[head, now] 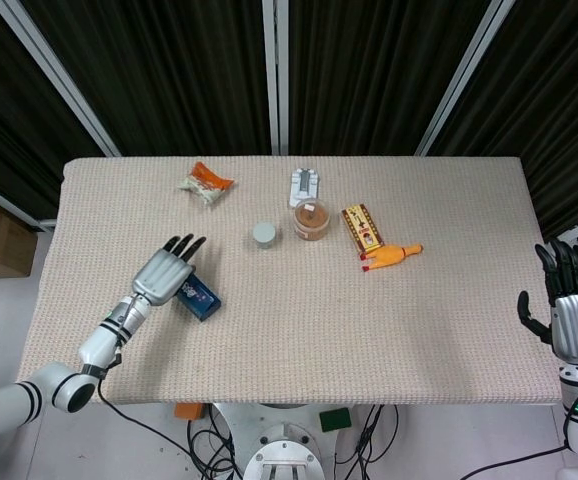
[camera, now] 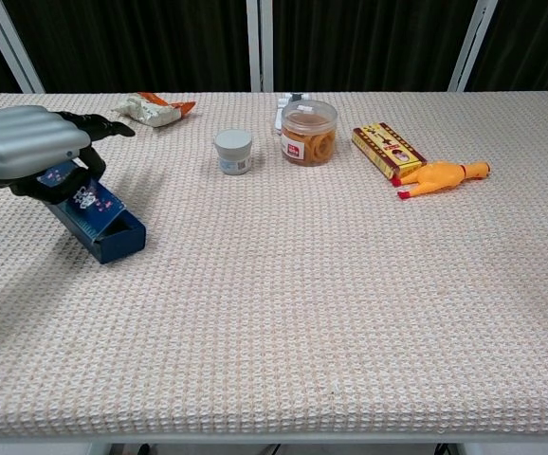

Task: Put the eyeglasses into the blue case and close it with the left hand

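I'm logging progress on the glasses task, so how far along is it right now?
Nearly finished, it seems. The blue case isn't fully closed yet: its patterned lid is still partly up, but no eyeglasses show anywhere on the table, so they are presumably inside. The left hand grips the case by one end. Left: holding. The right hand hangs open off the table's edge.

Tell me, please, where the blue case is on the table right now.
The blue case lies on the table's left part in both views, under the left robot hand, with the small grey-lidded jar nearest on its right.
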Tool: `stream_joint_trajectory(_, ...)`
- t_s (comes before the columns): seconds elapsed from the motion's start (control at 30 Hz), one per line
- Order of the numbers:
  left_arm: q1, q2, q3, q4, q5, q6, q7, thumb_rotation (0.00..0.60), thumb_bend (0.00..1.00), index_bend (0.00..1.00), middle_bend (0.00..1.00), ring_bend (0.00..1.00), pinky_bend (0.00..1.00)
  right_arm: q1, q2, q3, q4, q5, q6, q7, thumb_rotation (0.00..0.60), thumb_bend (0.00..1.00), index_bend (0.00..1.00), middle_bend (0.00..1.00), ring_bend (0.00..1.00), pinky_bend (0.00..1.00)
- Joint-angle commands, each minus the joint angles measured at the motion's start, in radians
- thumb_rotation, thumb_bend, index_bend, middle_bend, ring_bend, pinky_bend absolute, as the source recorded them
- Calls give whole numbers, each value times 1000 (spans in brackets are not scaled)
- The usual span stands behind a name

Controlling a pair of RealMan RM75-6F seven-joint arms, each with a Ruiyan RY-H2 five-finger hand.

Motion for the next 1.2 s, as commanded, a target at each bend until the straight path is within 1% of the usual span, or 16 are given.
stream_joint_trajectory(0.03,-8,-14,-4,14,-11,-11,3,600,539,657,0,0,149,1,-4,-2,8,1,-4,7,600,584,0,0,0,0)
stream_joint_trajectory(0.47,-27,-68,-19,67,-31,-6,27,600,531,642,0,0,149,-3,-8,-2,24,8,-6,20,600,583,0,0,0,0)
stream_joint_trajectory(0.53,-31,-79,-21,74,-41,-11,36,600,527,614,0,0,149,-4,-8,-2,27,9,-6,21,600,583,0,0,0,0)
stream_joint_trajectory(0.6,-34,-87,-22,79,-45,-14,40,600,513,536,0,0,149,-4,-8,-3,27,9,-6,22,600,583,0,0,0,0)
stream_joint_trajectory(0.63,-36,-93,-23,84,-46,-13,43,600,500,480,0,0,149,-4,-8,-2,28,10,-6,22,600,583,0,0,0,0)
stream_joint_trajectory(0.67,-37,-97,-23,89,-46,-11,44,600,473,387,0,0,149,-5,-7,-2,28,10,-6,23,600,583,0,0,0,0)
stream_joint_trajectory(0.73,-38,-108,-25,99,-46,-6,41,600,437,238,0,0,149,-5,-7,-1,29,12,-5,25,600,583,0,0,0,0)
stream_joint_trajectory(0.8,-37,-120,-30,111,-42,10,36,600,410,52,0,0,147,-6,-7,0,30,12,-4,26,600,583,0,0,0,0)
stream_joint_trajectory(0.87,-37,-133,-32,125,-26,32,18,600,400,4,0,0,147,-6,-7,1,31,13,-3,27,600,583,0,0,0,0)
stream_joint_trajectory(1.1,-36,-163,-24,182,32,91,-51,600,349,0,5,0,146,-7,-5,2,28,12,1,24,600,583,0,0,0,0)
stream_joint_trajectory(1.2,-32,-180,-23,210,46,112,-83,600,309,0,17,0,147,-9,-2,2,24,13,3,23,600,583,0,0,0,0)
